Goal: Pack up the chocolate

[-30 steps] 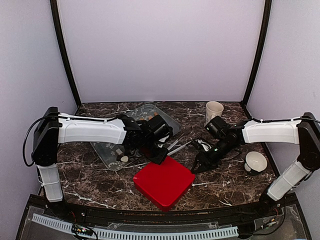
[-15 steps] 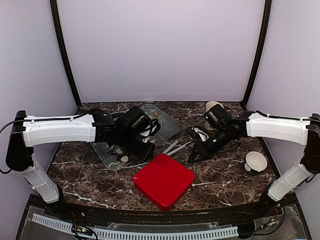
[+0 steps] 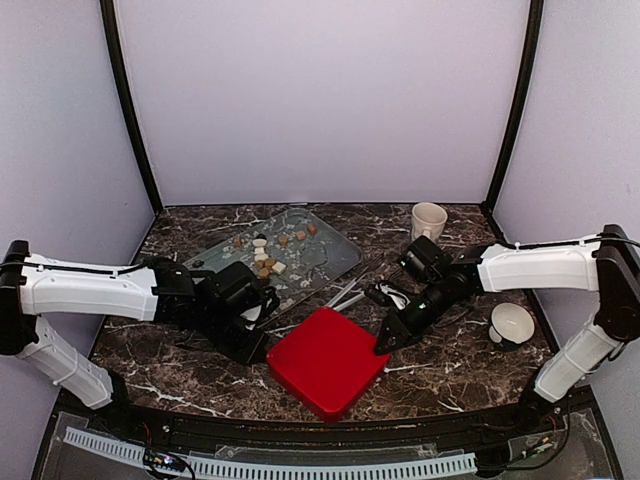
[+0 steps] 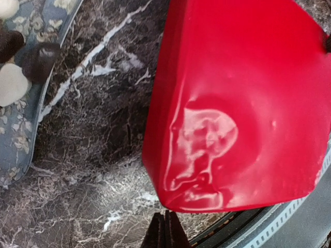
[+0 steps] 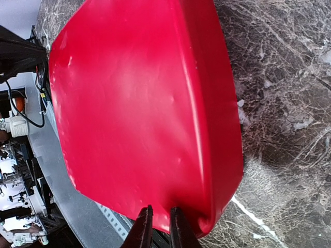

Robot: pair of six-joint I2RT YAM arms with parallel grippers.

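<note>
The left gripper (image 3: pixel 258 348) is hovering low over the counter (image 3: pixel 455 372) with its fingers pressed together on nothing, its tips sitting just beside the near-left corner of the red box (image 3: pixel 328 362). The right gripper (image 3: pixel 383 343) is reaching the same box from the opposite side, at its right corner. In the right wrist view its fingers are standing close with only a thin slit between them, right at the box's rim, and I cannot tell whether they are pinching that rim or merely touching it.

The chocolate (image 3: pixel 268 255), in dark, tan and cream lumps, is lying scattered on a grey-blue floral tray (image 3: pixel 338 252) beyond the left gripper, well apart from its tips. In the left wrist view a few pieces are showing at the far upper left. A pale mug (image 3: pixel 428 220) is standing upright behind the right gripper, and a white bowl (image 3: pixel 512 322) is sitting to its outer right.
</note>
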